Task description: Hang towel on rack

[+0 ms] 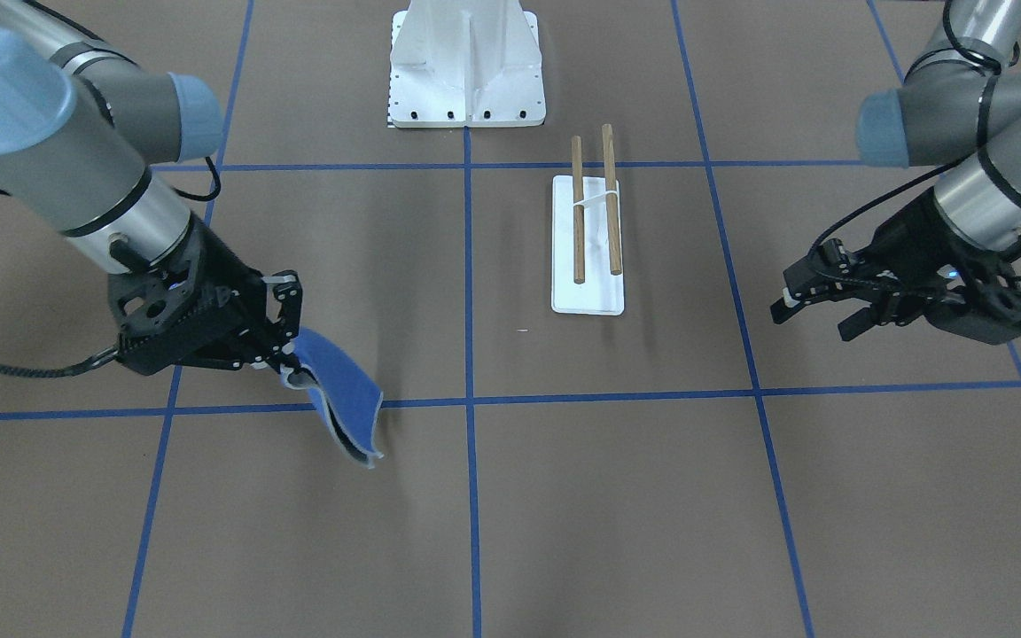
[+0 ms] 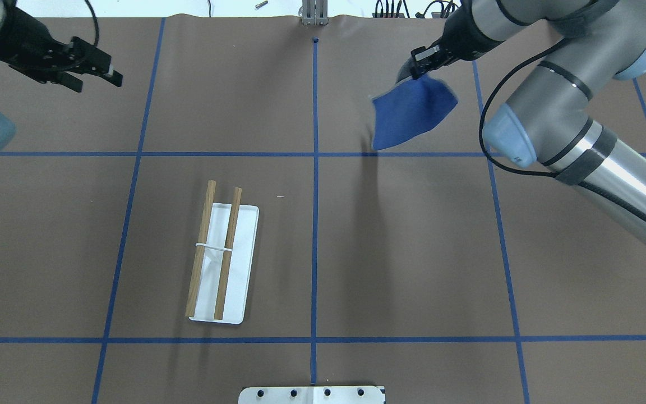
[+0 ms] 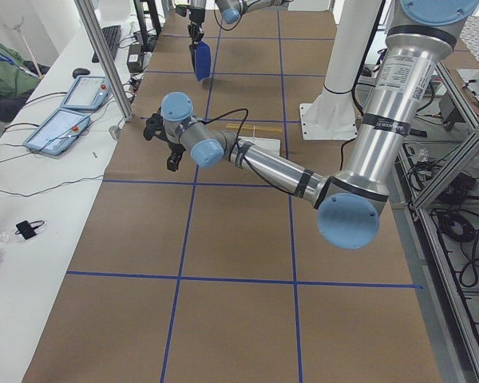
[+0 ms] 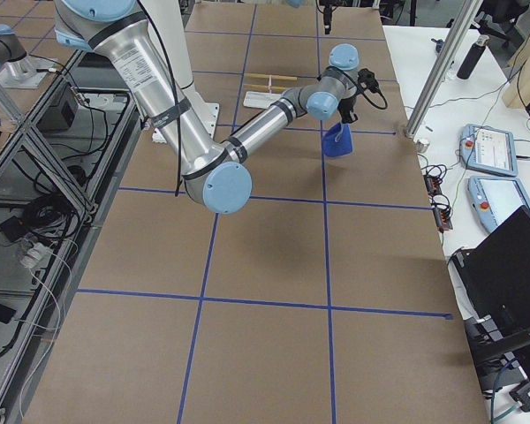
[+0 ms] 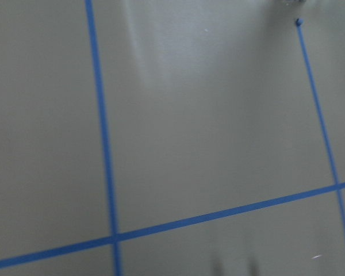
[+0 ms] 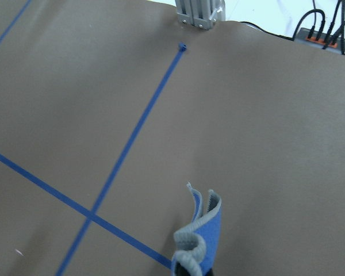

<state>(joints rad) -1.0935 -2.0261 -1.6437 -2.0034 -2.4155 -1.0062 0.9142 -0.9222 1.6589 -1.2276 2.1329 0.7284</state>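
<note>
Right gripper [image 1: 291, 353] pinches the towel [image 1: 344, 403], which hangs above the worktop [image 1: 652, 496]. Rack [image 1: 593, 213] stands well apart across the centre line, on the left arm's side, its 2 dowels [image 1: 578, 208] running fore-aft. Left gripper [image 1: 816, 319] appears spread, empty.

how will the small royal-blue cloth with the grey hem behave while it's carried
Probably floppy: the small royal-blue cloth hangs curved and folded below the right gripper. Likely light, since one pinched edge holds it. It may bunch on the thin-dowelled wooden rack.
</note>
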